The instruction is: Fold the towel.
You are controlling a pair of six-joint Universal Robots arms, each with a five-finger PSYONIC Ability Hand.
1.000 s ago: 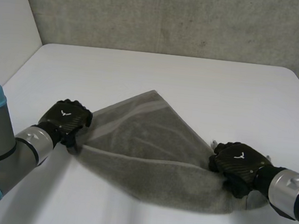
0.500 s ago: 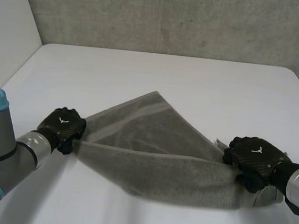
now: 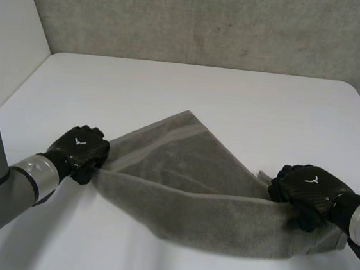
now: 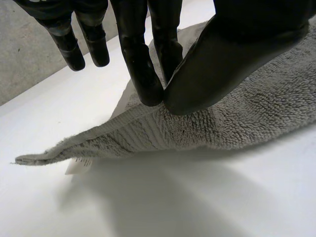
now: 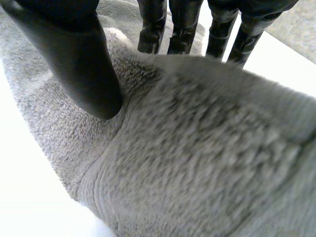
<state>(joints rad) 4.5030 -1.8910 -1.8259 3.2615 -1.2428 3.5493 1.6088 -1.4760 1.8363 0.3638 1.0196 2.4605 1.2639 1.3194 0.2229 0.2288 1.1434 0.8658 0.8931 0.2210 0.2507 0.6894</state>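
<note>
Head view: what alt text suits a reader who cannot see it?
A grey towel hangs stretched between the left hand and the right hand, each pinching one end, over a white table. Its far corner lies on the table.

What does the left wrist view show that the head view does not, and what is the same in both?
The left wrist view adds the grip: the left hand pinches the towel edge between thumb and finger, lifted off the table, with a small white label under it. The head view adds the right hand holding the towel's other end and the far corner lying on the table. Both share the left hand, the grey towel and the white table.
</note>
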